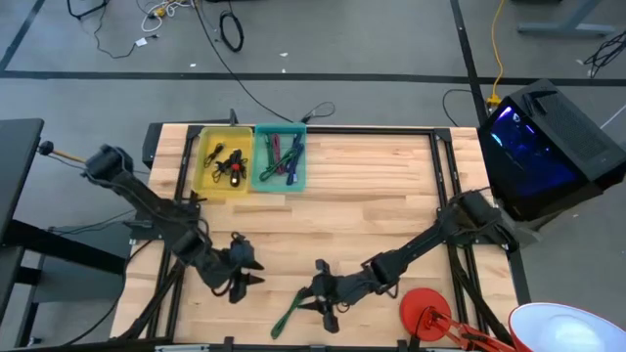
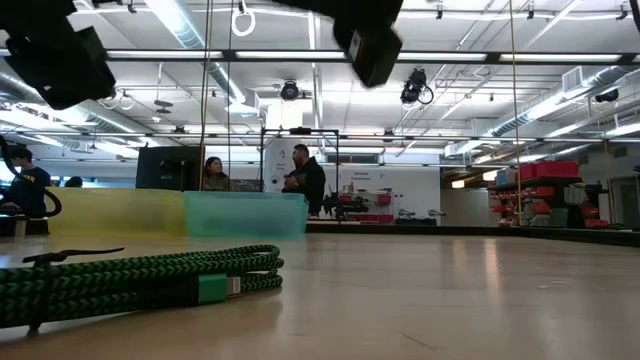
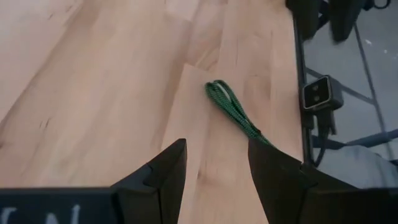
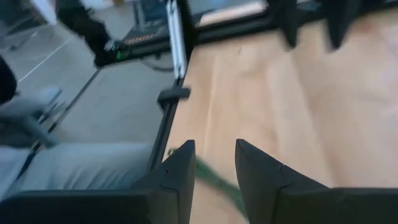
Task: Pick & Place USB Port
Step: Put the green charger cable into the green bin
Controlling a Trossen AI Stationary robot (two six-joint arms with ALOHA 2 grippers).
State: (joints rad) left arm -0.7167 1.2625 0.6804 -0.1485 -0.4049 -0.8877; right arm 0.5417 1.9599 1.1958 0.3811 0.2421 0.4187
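A green braided USB cable lies coiled flat on the wooden table near its front edge. The low view shows the cable close up, with its green plug. My right gripper hovers at the cable's far end. In its wrist view the right gripper is open, with the cable showing below the gap; I cannot tell if they touch. My left gripper is left of the cable. It is open and has nothing between its fingers, with the cable ahead of it.
A yellow bin and a teal bin, both holding cables, stand at the table's far left. A red lamp base sits at the front right. A small camera is fixed at the near edge beside the cable.
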